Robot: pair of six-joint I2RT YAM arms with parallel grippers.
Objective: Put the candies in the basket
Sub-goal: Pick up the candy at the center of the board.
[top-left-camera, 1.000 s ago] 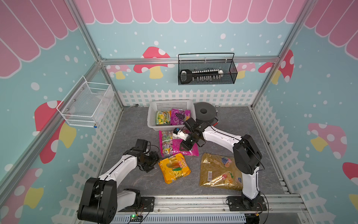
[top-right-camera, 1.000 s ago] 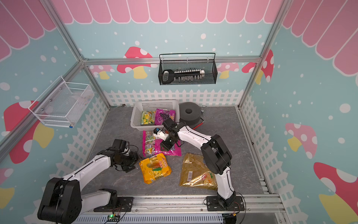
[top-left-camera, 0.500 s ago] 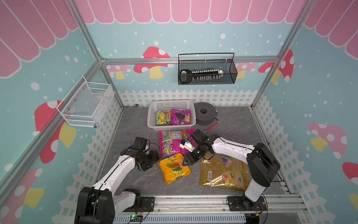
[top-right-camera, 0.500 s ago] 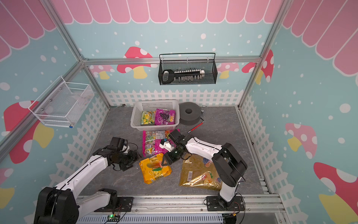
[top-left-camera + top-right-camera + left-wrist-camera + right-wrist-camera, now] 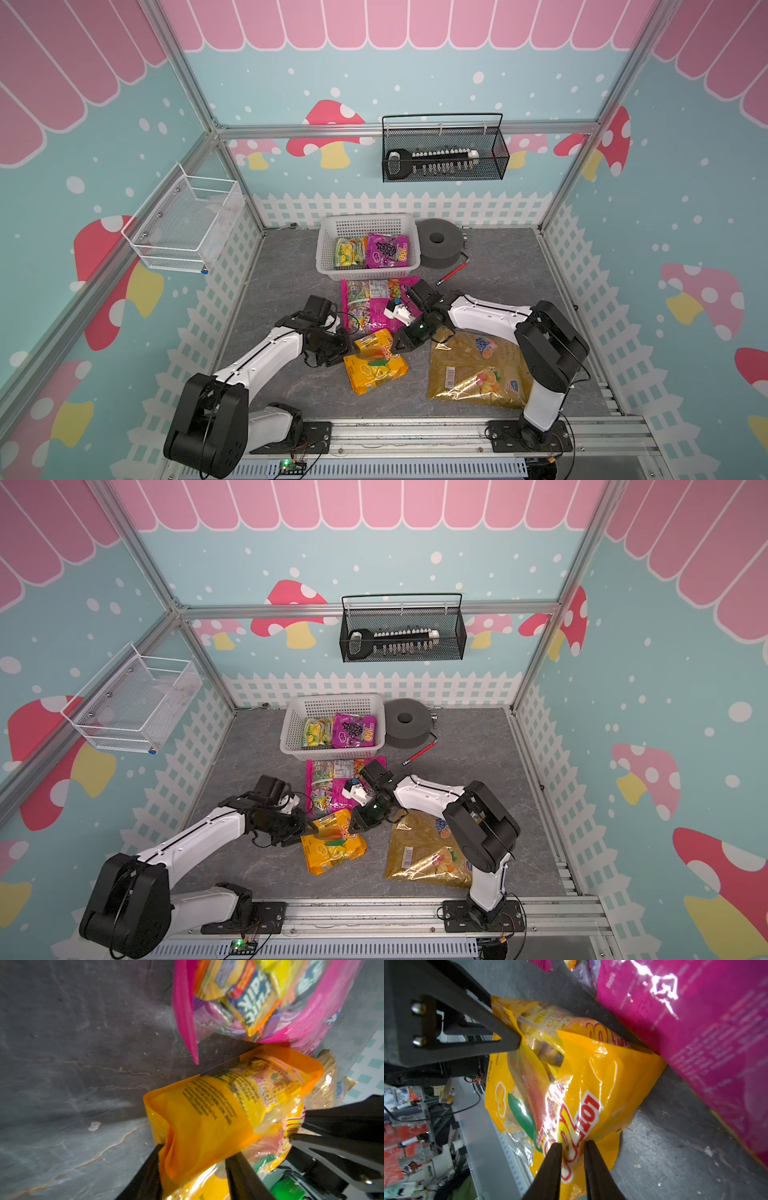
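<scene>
The left gripper (image 5: 351,348) and the right gripper (image 5: 397,345) are each closing on one corner of the orange-yellow candy bag (image 5: 376,369). It lies just beside the magenta candy bag (image 5: 374,309), outside the white basket (image 5: 365,273).

Both top views hang high at the front, looking down and back over the whole cell, front rail (image 5: 415,426) to basket (image 5: 365,219); you get near-identical frames. Left wrist cam sits tight on the orange-yellow bag (image 5: 197,1115), looking out past its own jaws. Right wrist cam: same bag, opposite side. Both wrists also share the magenta bag (image 5: 184,1012).
</scene>
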